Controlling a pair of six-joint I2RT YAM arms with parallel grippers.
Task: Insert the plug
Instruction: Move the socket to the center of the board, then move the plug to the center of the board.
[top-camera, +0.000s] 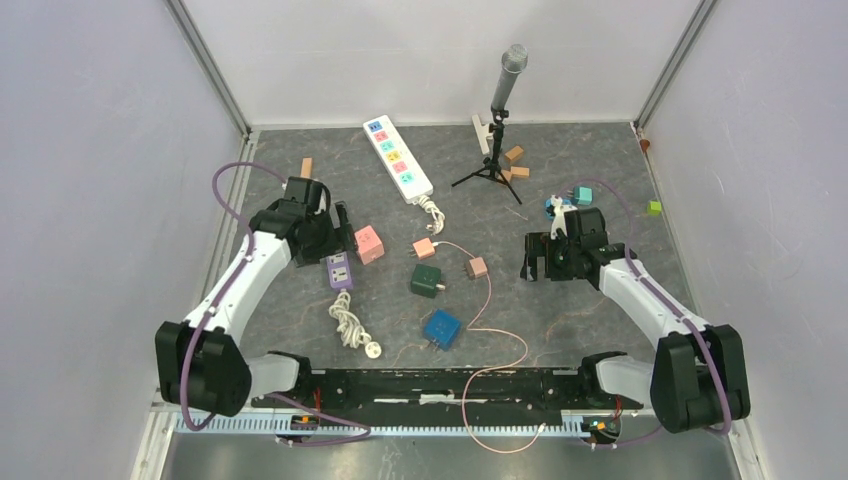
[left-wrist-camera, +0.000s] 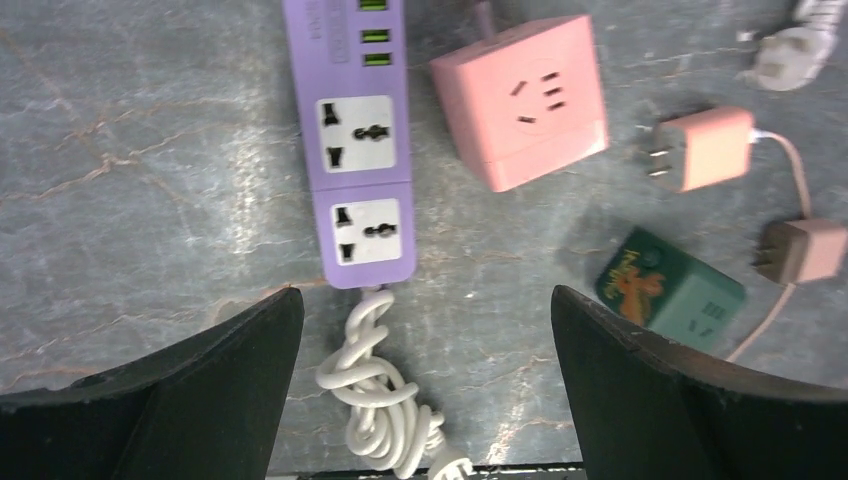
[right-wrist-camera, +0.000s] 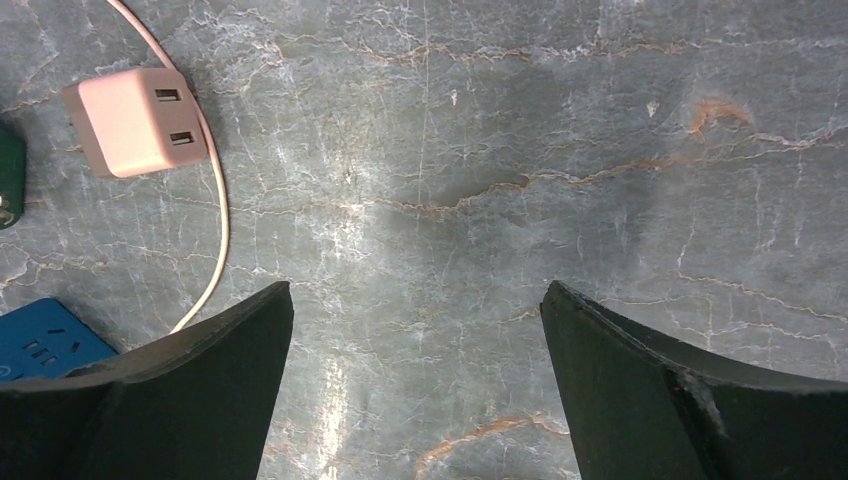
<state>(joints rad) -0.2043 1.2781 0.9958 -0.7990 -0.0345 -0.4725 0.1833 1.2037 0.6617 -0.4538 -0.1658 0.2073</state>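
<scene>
Nearest the arm bases: white plug (top-camera: 374, 350) lying loose on the desk (top-camera: 580, 320), its knotted cord (top-camera: 347, 322) running up to the purple strip (top-camera: 340, 270). Blue cube (top-camera: 441, 328) and green cube (top-camera: 428, 282) off to its right. Left gripper (left-wrist-camera: 425, 300) above the strip's cord end, jaws wide, holding nothing. Right gripper (right-wrist-camera: 415, 295) over bare desk, jaws wide, empty. White strip (top-camera: 398, 157) far back.

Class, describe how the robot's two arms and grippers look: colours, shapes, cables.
Both the left arm and right arm have white links between black joints. A lilac cable loops along each. The left gripper and right gripper are black, with broad, wedge-shaped jaws.
</scene>
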